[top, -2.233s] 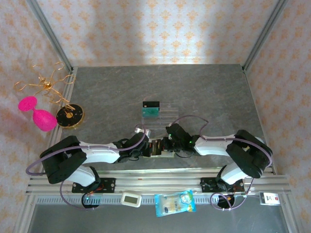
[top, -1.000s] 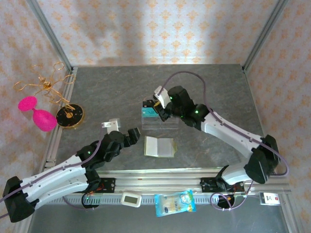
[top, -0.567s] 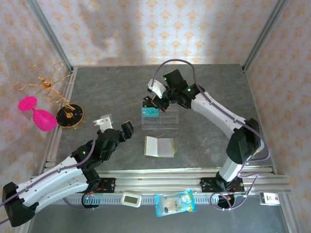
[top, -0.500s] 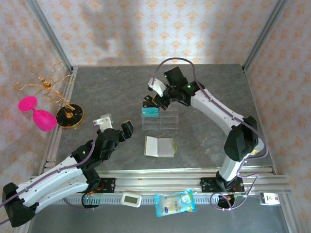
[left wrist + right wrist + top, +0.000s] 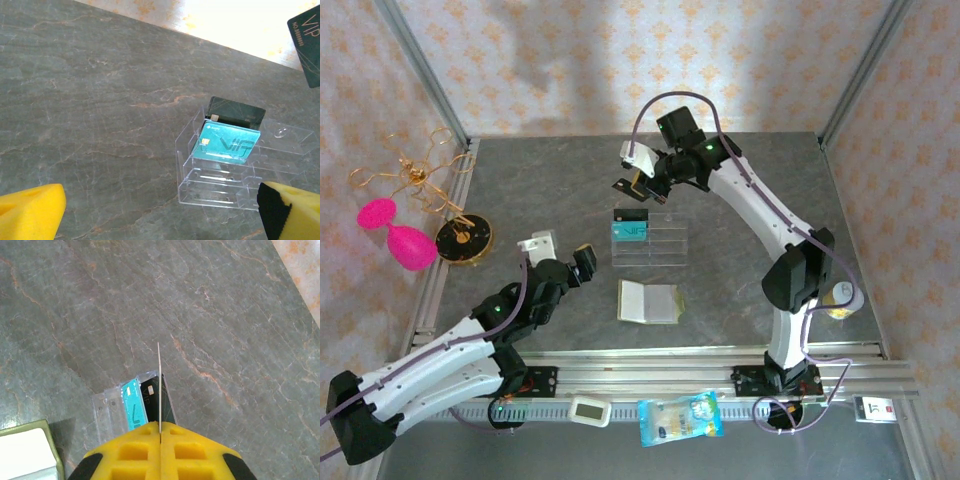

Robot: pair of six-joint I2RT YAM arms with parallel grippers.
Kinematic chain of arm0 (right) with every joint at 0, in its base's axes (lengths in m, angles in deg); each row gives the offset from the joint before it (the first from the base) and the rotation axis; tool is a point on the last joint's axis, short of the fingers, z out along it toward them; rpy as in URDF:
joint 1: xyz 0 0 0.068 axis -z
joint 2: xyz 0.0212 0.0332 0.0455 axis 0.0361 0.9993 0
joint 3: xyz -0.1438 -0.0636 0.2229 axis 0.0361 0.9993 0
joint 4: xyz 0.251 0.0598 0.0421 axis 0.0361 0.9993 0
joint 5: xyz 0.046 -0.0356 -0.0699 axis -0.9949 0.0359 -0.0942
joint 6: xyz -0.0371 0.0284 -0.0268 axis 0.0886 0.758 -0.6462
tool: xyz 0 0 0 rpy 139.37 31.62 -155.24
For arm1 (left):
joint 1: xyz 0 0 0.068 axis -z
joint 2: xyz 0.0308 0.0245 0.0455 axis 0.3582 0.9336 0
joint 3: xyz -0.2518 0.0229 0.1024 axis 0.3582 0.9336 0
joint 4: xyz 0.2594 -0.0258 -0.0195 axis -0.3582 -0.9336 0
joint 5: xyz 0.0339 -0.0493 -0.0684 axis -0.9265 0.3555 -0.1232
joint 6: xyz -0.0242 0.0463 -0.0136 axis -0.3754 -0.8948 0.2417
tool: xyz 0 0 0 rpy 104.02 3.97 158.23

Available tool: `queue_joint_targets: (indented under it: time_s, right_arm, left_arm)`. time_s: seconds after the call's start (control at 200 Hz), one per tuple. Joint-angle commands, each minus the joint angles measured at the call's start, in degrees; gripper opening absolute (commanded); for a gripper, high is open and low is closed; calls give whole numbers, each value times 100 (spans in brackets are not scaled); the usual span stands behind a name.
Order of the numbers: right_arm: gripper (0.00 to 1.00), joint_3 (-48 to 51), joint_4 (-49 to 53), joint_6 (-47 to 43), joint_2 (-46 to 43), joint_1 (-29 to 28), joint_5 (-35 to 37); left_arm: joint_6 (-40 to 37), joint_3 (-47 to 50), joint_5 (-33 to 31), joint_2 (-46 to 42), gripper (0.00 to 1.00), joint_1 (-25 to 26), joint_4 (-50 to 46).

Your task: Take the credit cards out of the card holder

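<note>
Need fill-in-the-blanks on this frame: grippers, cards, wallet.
The right gripper is ___ on a dark card.
The front card in the tray is ___.
The wallet lies ___ on the table.
The left gripper is ___, holding nothing.
Missing: shut; teal; open; open.

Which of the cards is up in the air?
The dark VIP card pinched by the right gripper; the teal card and the black card sit in the clear tray.

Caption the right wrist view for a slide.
Right jaws pinch a credit card edge-on; clear tray with a teal card beyond.
</note>
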Motion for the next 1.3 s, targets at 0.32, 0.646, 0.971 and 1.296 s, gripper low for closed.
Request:
queue_joint_targets:
  time_s: [0.32,0.646,0.971,1.296]
  right_arm:
    - [0,-1105,1131,-1224,1121,33,-346]
    - [0,-1257,1142,-1335,1573,63,-235]
    - [0,-1040,838,-1189,1634,59,165]
    - [0,-826,764,-1160,1624,32,301]
  left_arm:
    - [-494,-372,288,499,99,-562,358]
    - [-551,-464,495,812,99,-747,311]
    - [-558,-375,696,847,99,-875,437]
    - [-507,-332,837,865,99,-924,488]
